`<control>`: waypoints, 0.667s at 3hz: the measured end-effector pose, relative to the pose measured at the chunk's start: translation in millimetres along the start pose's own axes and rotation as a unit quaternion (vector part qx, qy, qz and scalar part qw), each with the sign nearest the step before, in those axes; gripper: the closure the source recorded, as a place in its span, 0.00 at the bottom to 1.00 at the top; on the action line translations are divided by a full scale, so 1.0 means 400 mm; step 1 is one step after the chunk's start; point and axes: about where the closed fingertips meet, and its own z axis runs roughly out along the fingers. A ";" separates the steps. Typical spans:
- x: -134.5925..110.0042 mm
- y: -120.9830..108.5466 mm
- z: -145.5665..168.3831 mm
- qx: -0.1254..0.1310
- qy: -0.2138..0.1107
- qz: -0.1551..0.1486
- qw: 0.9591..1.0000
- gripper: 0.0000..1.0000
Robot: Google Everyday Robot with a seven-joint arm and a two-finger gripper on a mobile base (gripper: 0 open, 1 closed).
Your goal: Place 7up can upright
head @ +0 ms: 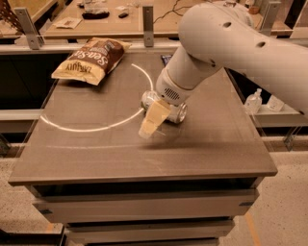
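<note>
The 7up can (177, 114) lies on its side near the middle of the brown table (96, 153), silver with green marks, its top end pointing left toward the white arc line. My gripper (155, 119) hangs from the big white arm (231, 43) and is down at the can, with its cream-coloured part crossing the can's front and hiding the can's middle. The can rests on the table surface, not upright.
A brown-and-yellow chip bag (91, 60) lies at the table's back left. A white arc line (96, 127) is marked on the tabletop. Small plastic bottles (262, 102) stand on a shelf to the right. A cluttered bench (96, 14) runs behind the table.
</note>
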 end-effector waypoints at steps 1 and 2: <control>0.016 -0.019 0.020 -0.015 0.009 -0.017 1.000 0.25; 0.041 -0.033 0.021 -0.023 0.011 -0.027 0.999 0.47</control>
